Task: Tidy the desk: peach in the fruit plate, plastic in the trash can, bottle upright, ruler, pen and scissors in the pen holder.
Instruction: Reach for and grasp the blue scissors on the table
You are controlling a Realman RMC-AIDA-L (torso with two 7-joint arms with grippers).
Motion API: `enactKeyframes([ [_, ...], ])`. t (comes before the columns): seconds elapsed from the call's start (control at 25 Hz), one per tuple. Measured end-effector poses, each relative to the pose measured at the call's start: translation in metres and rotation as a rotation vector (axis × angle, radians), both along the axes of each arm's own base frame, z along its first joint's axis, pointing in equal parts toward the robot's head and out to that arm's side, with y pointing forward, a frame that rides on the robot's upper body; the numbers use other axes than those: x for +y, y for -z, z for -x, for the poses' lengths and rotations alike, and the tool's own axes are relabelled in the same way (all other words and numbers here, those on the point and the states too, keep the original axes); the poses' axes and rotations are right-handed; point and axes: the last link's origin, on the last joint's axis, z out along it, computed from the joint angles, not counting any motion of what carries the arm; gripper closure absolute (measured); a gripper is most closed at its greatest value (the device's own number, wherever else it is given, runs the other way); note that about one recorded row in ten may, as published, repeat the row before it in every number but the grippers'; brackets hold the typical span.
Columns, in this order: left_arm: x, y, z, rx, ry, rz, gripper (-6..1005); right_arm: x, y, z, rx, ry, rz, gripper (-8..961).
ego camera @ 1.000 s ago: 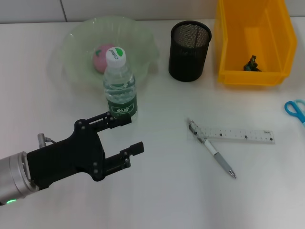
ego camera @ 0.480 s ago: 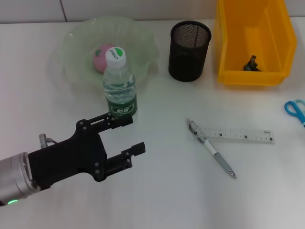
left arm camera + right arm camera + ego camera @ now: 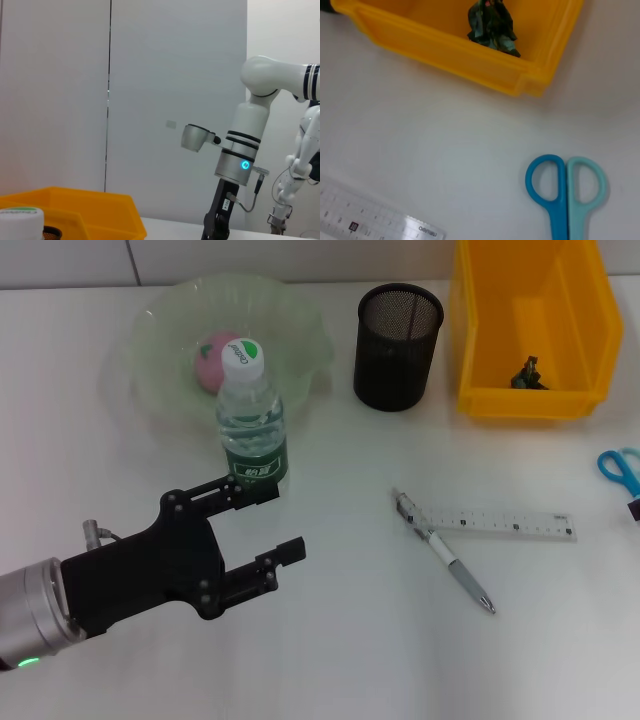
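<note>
Broadly, a white table (image 3: 330, 640) carries everything. At its far right stands the yellow trash bin (image 3: 530, 325), with a crumpled dark piece of plastic (image 3: 528, 374) lying inside against the near wall; the right wrist view shows that same wad (image 3: 492, 25) resting in the bin (image 3: 445, 45). At the far left sits the translucent green fruit plate (image 3: 170, 370), holding the pink peach (image 3: 212, 360). The left gripper (image 3: 262, 523) is raised over the near left of the table, its black fingers (image 3: 252, 490) spread apart and holding nothing, the farther one just beside the base of the water bottle (image 3: 252, 420). That bottle stands upright, white cap on top, at the plate's near edge. The black mesh pen holder (image 3: 397, 345) stands between plate and bin. A clear ruler (image 3: 500, 523) lies flat right of centre, and a pen (image 3: 447, 555) lies slanted with its top end touching the ruler's left end. Blue scissors (image 3: 620, 468) lie at the table's right edge; the right wrist view looks down on their handles (image 3: 565, 190). Only a dark tip of the right gripper (image 3: 634, 508) shows beside them, and whether its fingers are apart cannot be told.
</note>
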Motion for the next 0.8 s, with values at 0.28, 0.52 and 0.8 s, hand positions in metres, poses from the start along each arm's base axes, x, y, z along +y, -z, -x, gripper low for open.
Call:
enactKeyframes([
  [0.28, 0.0001, 0.0005, 0.0001, 0.001, -0.002, -0.001, 351, 0.0018, 0.0013, -0.0017, -0.025, 0.007, 0.017, 559],
  [0.52, 0.0004, 0.0005, -0.0001, 0.002, 0.000, -0.002, 351, 0.0020, 0.0025, -0.0031, -0.026, 0.010, 0.018, 560],
  [0.8, 0.0008, 0.0005, -0.0006, 0.002, 0.002, -0.003, 351, 0.0022, 0.0042, -0.0044, -0.025, 0.016, 0.020, 560],
])
